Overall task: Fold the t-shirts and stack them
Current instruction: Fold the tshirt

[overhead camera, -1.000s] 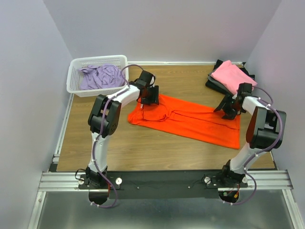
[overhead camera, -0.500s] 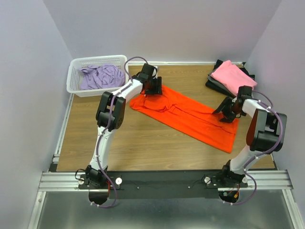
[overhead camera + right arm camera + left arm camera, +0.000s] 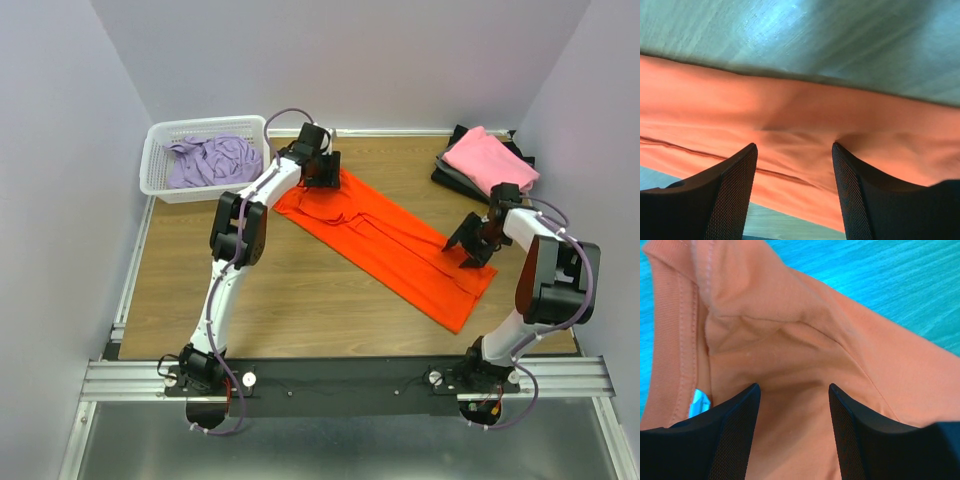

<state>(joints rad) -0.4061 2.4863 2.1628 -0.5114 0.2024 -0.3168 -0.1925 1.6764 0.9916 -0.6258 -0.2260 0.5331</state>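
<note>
A bright orange t-shirt (image 3: 390, 240), folded into a long strip, lies diagonally across the wooden table. My left gripper (image 3: 322, 175) sits on its far left collar end, jaws apart, both fingertips down on the cloth. The left wrist view shows the collar seam (image 3: 687, 340) and orange fabric spanning the space in my gripper (image 3: 795, 387). My right gripper (image 3: 470, 245) rests on the strip's near right end, also open; orange cloth (image 3: 790, 120) fills the space in my gripper (image 3: 795, 145). A pink t-shirt (image 3: 485, 160) tops a dark folded pile (image 3: 452, 172).
A white lattice basket (image 3: 160, 186) at the back left holds a crumpled lavender t-shirt (image 3: 212, 160). Purple walls close in the table on three sides. The folded pile sits in the back right corner.
The orange strip has swung from nearly level to a steep diagonal. My left gripper moved toward the back with the collar end; the right gripper shifted nearer with the hem end.
</note>
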